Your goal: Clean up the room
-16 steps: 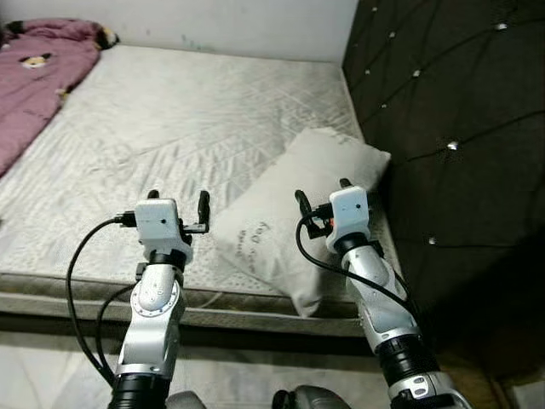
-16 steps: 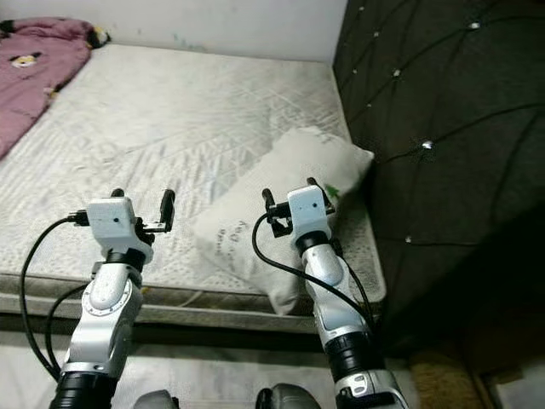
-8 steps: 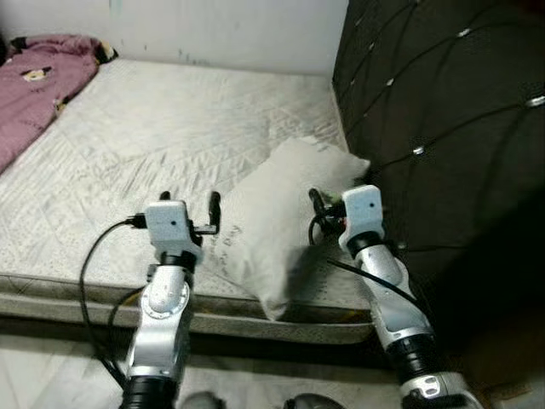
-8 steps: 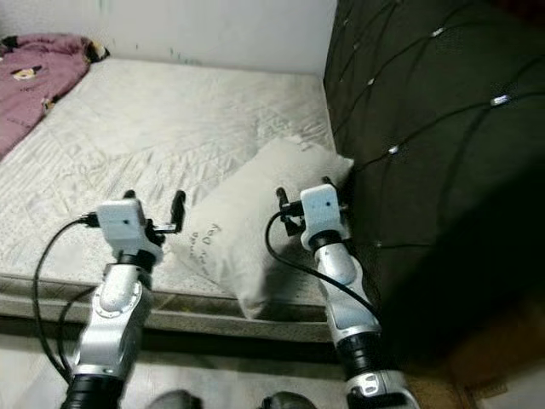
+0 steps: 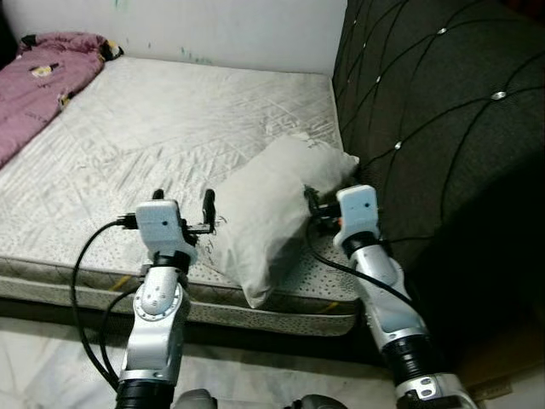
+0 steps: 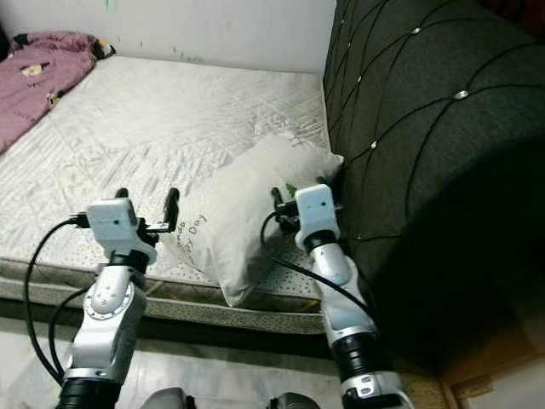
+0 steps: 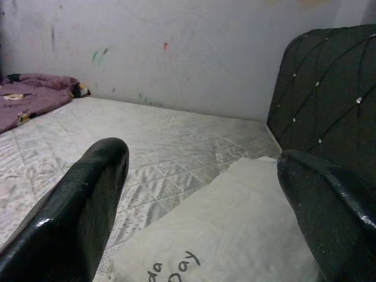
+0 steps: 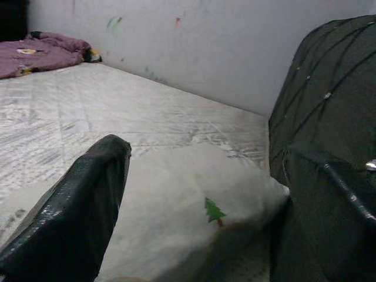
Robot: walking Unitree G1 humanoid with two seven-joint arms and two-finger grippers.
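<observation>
Both grippers, left (image 5: 183, 198) and right (image 5: 325, 203), gape wide, flanking the pillow (image 5: 264, 213), whose length runs toward the headboard (image 5: 426, 111).

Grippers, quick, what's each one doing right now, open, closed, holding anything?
Left gripper: open, empty, at the near end of the white pillow.
Right gripper: open, empty, at the pillow's end by the dark headboard.

Bare mattress (image 5: 170, 128), dark tufted headboard (image 5: 443, 119), white wall (image 5: 213, 30)
</observation>
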